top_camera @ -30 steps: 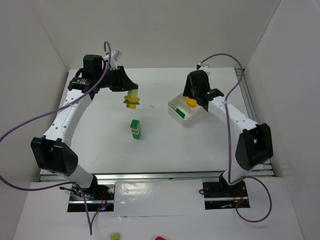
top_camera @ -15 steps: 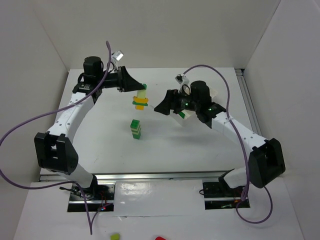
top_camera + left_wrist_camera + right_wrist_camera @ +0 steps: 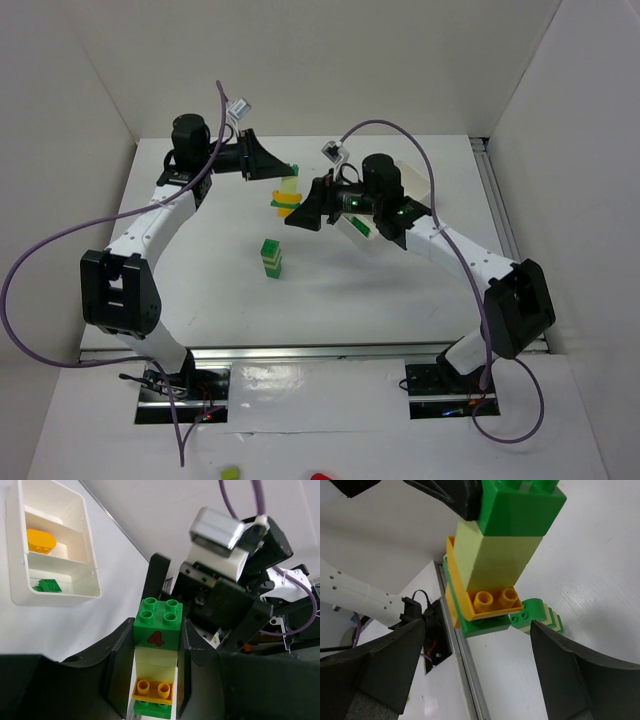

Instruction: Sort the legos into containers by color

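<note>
Top external showed, over the tabletop, that the right claw had swung off the white tray within the last second; it hung spread wide beside the lego stack, which the left claw clenched aloft. That suggested pulling bricks apart for sorting. A smaller stack stood on the tabletop, untouched.
</note>
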`<action>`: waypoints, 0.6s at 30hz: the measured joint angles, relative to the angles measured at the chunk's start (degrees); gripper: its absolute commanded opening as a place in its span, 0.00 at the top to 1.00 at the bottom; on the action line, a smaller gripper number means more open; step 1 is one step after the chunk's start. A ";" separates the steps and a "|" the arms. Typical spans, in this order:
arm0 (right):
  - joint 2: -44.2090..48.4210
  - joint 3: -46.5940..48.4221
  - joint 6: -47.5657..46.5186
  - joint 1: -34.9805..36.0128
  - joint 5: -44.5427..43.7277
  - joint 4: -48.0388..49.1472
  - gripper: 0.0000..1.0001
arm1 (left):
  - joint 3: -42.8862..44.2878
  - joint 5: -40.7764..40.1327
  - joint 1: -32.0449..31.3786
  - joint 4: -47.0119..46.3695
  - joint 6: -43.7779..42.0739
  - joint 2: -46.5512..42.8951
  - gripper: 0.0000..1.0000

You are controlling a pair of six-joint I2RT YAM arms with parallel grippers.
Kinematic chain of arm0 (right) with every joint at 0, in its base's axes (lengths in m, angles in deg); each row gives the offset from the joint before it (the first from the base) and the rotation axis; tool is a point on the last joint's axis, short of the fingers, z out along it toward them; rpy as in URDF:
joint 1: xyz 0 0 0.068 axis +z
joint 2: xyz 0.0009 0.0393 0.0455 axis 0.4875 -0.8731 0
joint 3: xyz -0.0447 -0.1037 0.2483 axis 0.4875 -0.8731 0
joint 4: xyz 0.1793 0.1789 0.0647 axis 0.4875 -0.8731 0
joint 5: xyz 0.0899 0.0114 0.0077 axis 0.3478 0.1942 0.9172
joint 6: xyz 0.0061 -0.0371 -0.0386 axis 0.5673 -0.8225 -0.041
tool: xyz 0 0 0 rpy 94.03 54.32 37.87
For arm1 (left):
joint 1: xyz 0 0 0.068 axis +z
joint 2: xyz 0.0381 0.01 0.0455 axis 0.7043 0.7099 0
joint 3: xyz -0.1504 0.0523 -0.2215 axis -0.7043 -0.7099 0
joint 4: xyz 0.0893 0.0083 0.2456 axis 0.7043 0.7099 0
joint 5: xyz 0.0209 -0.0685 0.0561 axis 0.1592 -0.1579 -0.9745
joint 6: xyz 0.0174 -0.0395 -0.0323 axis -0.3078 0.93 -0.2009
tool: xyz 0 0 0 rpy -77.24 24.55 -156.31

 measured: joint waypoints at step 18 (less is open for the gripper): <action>-3.21 -3.98 11.17 4.04 -8.96 18.69 0.42 | -0.24 -1.27 0.22 -2.99 3.76 -0.76 1.00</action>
